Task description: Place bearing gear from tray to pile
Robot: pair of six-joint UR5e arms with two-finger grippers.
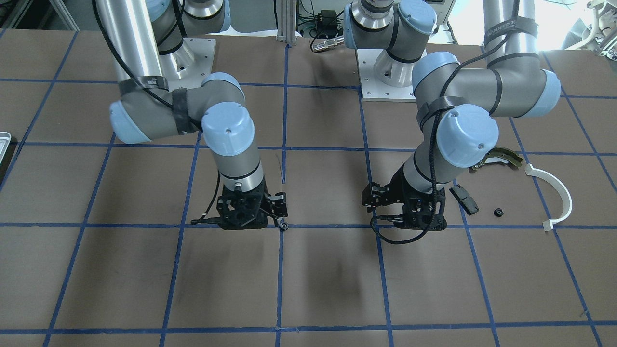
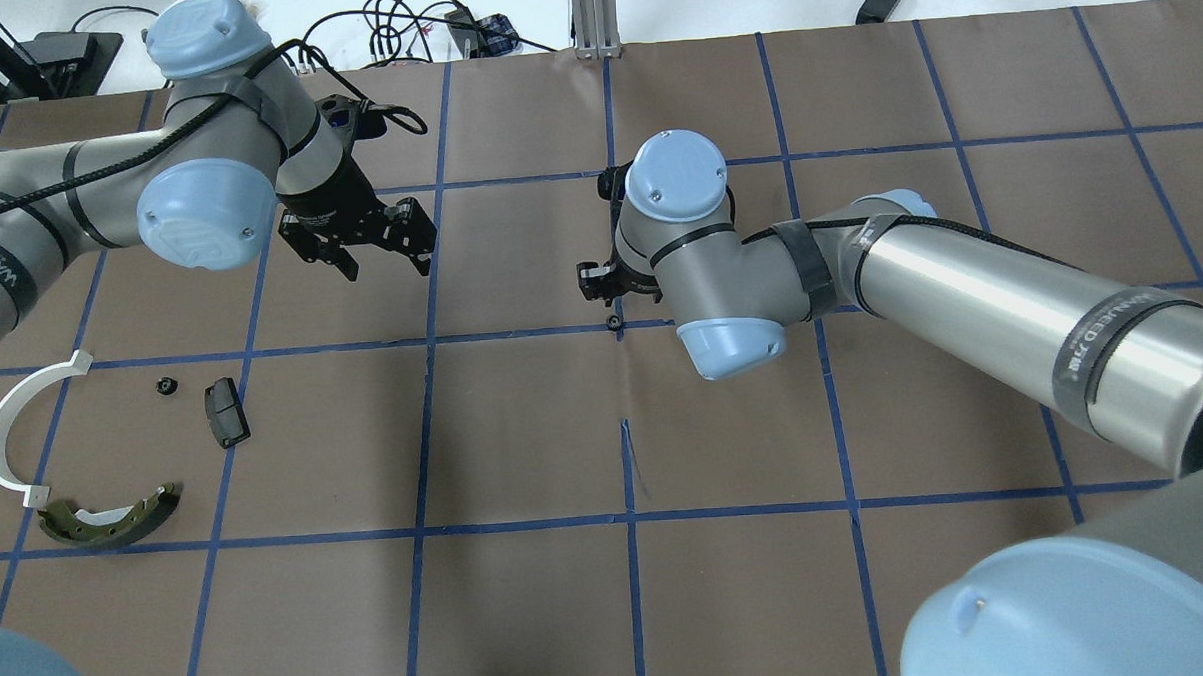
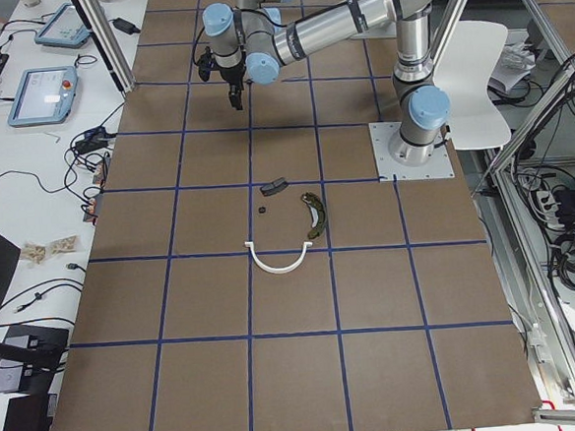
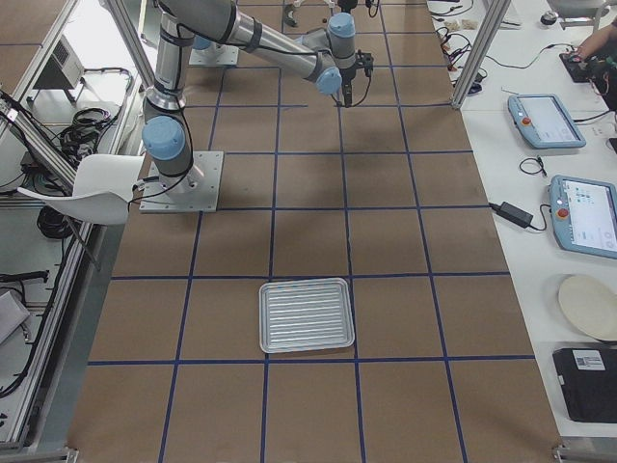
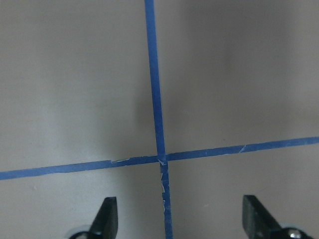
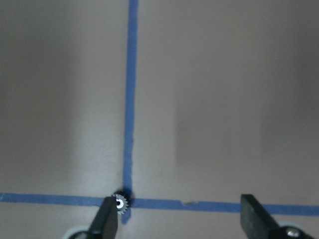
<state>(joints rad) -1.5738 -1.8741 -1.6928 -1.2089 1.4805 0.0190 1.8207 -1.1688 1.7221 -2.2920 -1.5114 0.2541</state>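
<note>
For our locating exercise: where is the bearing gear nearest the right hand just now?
In the overhead view the bearing gear lies mid-table where two blue tape lines cross, close beside one fingertip of the open right hand.

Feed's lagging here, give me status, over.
Left gripper open, right gripper open. Bearing gear loose on table at blue tape crossing, beside a right fingertip. Path to pile looks open.

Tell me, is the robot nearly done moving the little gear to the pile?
About halfway. Done: the tray looks empty, so the gear is out of it. In hand: nothing, as the gear lies on a tape crossing mid-table, beside one finger of the open right gripper. Left to do: carrying it to the pile, where a similar small black part lies. The left gripper is open and holds nothing.
</note>
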